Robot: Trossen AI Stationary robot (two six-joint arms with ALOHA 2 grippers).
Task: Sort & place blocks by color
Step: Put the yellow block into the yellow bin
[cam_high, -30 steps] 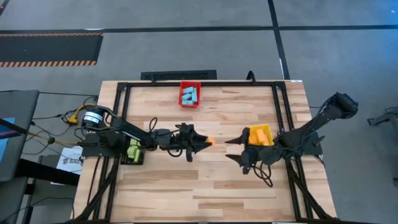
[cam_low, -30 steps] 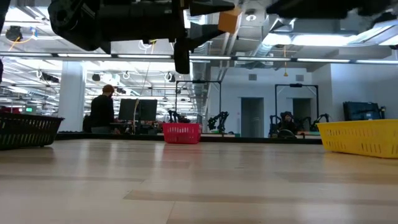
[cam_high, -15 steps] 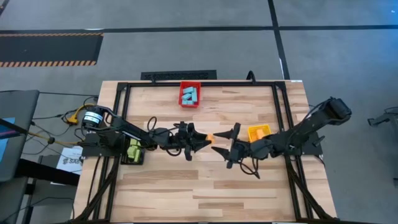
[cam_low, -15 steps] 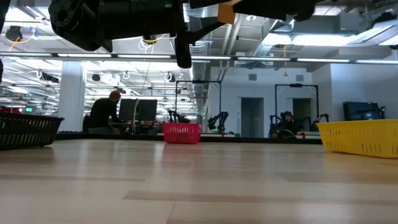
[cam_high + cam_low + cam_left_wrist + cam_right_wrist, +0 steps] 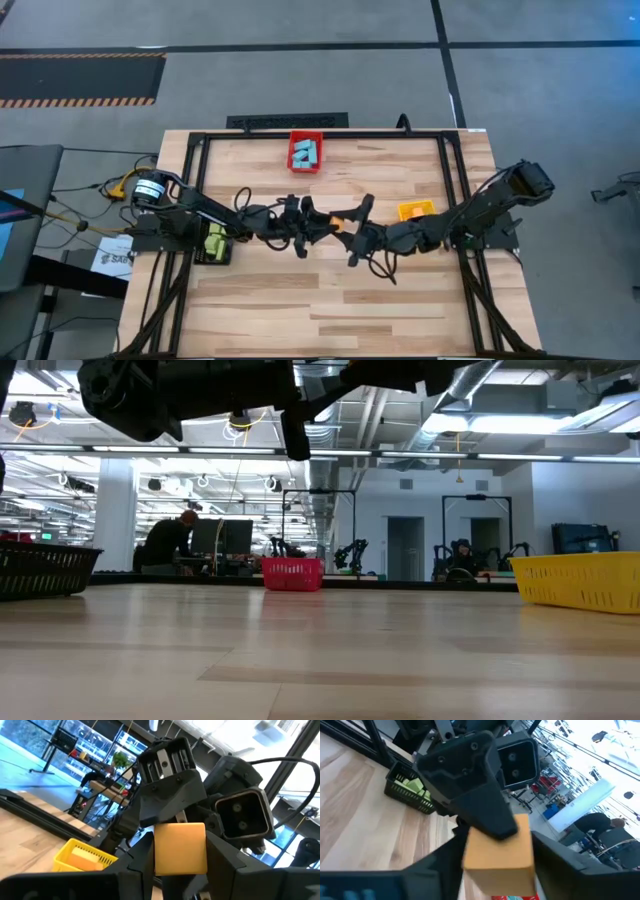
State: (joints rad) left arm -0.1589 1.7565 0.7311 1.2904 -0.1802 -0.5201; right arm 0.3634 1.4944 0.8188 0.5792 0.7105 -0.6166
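Orange block (image 5: 180,847): plain matte cube, held above mid-tabletop (image 5: 330,300). Left gripper (image 5: 325,226) clenched on it. Right gripper (image 5: 352,222) fingers straddle same block; grip unclear, cannot tell.

**Legible text check**

I can read no complete text, label, brand or number in any view. The white paper sheet (image 5: 112,256) lying beside my left arm's base at the table's edge carries dark print; I make out a few letters only, too small to read. A green sign (image 5: 45,536) glows in the room behind, illegible.
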